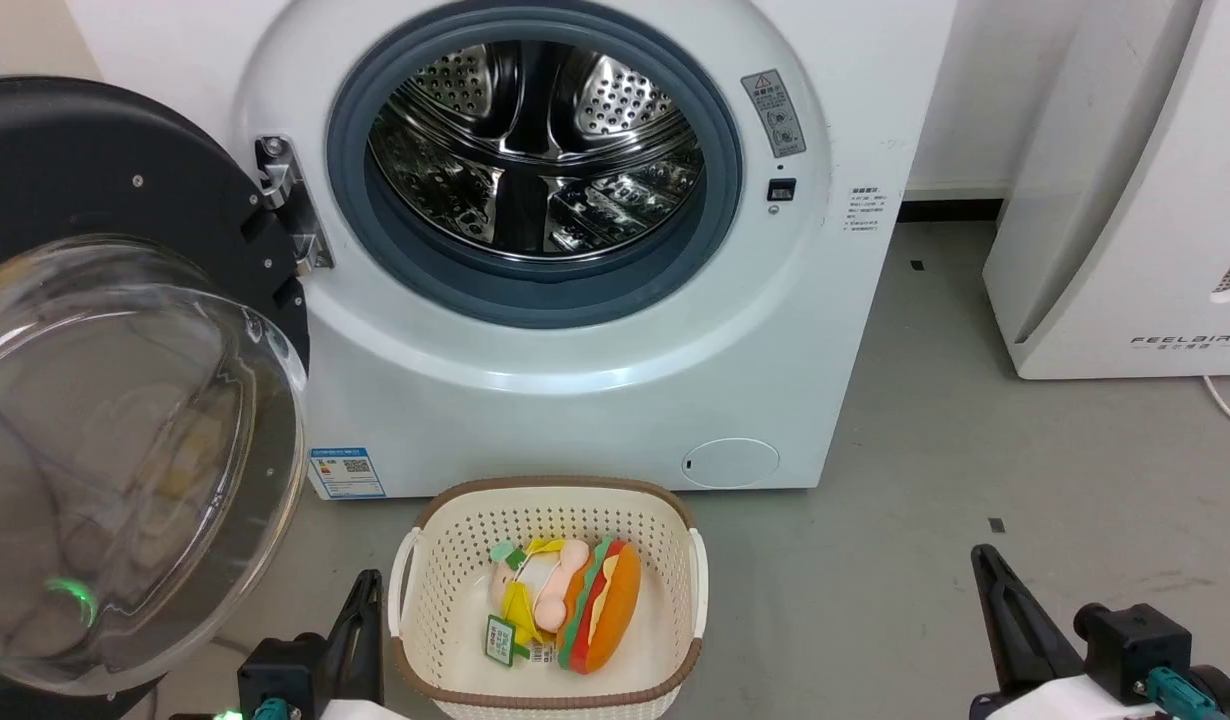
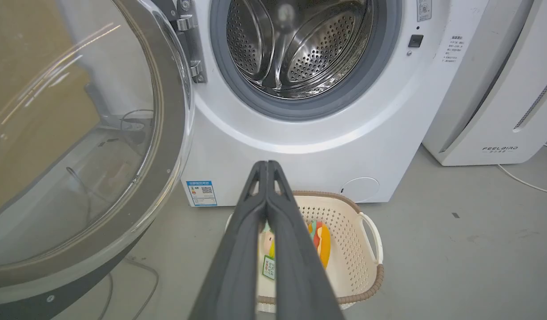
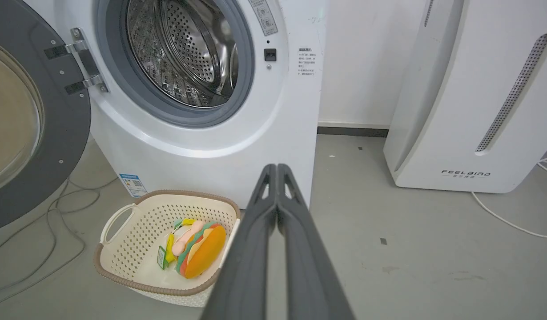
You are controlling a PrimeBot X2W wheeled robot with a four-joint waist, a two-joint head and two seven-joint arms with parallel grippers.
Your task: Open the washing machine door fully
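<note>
"Two things, please: where is the door, and what are the claws doing?"

"From my seat, the washing machine door (image 1: 95,170) hangs on its hinge (image 1: 290,205) at the left side of the washing machine (image 1: 575,400). It is swung wide off the front, with its glass bowl (image 1: 125,450) bulging out toward me. The steel drum (image 1: 535,150) and grey rubber ring (image 1: 535,295) of the washing machine are in plain sight."

"And the claws?"

"I have the left gripper (image 2: 267,165) pinched tight, fingers pressed together with nothing between them, pointing at the washing machine's lower front. The right gripper (image 3: 277,168) is the same: fingers closed together, nothing held, aimed at the washing machine's right corner. Neither touches the door."

"Anything in front of the washing machine?"

"I see a cream basket (image 1: 550,487) on the floor (image 1: 975,450) just before the washing machine, with a hot dog toy (image 1: 610,615) lying inside it. A white FEELBIRD appliance (image 1: 1125,200) stands to the right of the washing machine"
</note>
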